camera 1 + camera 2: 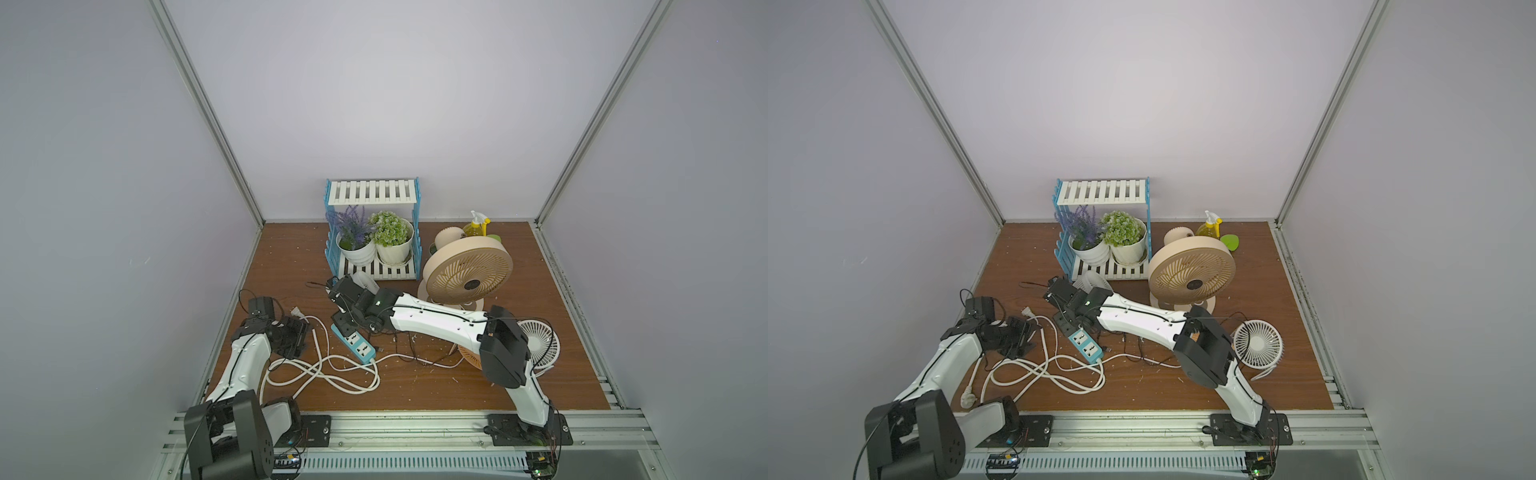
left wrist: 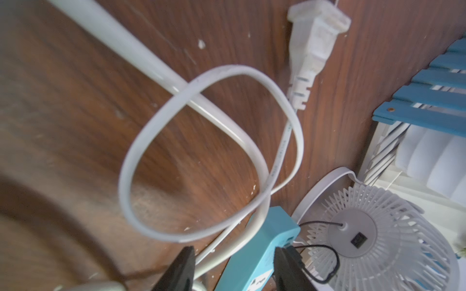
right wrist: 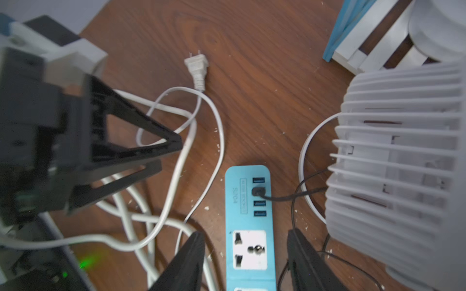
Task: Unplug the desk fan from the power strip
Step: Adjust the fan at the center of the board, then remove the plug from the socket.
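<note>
Wooden tabletop (image 1: 457, 390) bears teal, white-socketed power strip (image 1: 356, 345).

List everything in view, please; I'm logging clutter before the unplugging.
power strip: one, teal, front centre.
plugs: two, white, loose, front left.
cords: several, white, tangled in front.
cable: one, black, in strip's USB port.
beige fan: one, back right.
white fans: two; front-right fan, shelf-side fan.
shelf: one, blue-white, back.
plants: two, white pots, on shelf; purple plant, green plant.
bottle: one, yellow, behind beige fan.
left gripper: open, over cords.
right gripper: open, astride strip.
</note>
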Available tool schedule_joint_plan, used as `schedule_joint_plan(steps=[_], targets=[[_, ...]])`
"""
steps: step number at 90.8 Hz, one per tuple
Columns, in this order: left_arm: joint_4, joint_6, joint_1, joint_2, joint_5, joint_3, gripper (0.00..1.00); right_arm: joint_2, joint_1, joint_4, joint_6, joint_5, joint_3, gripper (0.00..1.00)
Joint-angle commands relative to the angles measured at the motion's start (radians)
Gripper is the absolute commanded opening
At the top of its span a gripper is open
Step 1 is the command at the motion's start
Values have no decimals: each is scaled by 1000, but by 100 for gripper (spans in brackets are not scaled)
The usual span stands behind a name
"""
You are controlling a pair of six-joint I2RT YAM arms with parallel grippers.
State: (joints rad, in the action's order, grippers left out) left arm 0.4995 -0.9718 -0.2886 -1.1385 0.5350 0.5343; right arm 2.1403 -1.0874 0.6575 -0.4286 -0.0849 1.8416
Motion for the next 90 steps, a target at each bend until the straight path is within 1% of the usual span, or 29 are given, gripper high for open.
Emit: schedule_joint_plan(steps=[1, 15, 28, 32, 38, 52, 64, 67, 74, 77, 83, 90], targets=[[-109, -28, 12, -1, 54, -9, 57, 50, -4, -16, -70, 21, 34, 56], [-110, -8, 34, -12, 57, -31, 56, 81, 7, -43, -97, 31, 42, 53], [-102, -8, 43, 16, 59, -72, 53, 101, 13, -80, -127, 26, 44, 50], [-93, -8, 46, 24, 58, -83, 52, 109, 13, -85, -133, 24, 47, 46], [-73, 1, 48, 37, 64, -90, 51, 120, 15, -89, -139, 16, 51, 44], [-10, 21, 48, 84, 71, -99, 51, 129, 21, -111, -149, 5, 54, 40], [-4, -10, 55, 127, 111, -121, 52, 137, 24, -111, -150, 2, 63, 38], [-4, -19, 62, 141, 116, -125, 54, 139, 25, -111, -151, 2, 64, 38], [-4, -50, 103, 175, 117, -132, 60, 146, 28, -111, -153, 2, 69, 37], [-3, -63, 130, 184, 110, -133, 63, 150, 27, -111, -152, 4, 71, 35], [-5, -97, 200, 198, 80, -141, 65, 153, 30, -111, -152, 7, 75, 32], [-41, -150, 270, 213, 55, -167, 66, 153, 29, -111, -150, 4, 74, 28]])
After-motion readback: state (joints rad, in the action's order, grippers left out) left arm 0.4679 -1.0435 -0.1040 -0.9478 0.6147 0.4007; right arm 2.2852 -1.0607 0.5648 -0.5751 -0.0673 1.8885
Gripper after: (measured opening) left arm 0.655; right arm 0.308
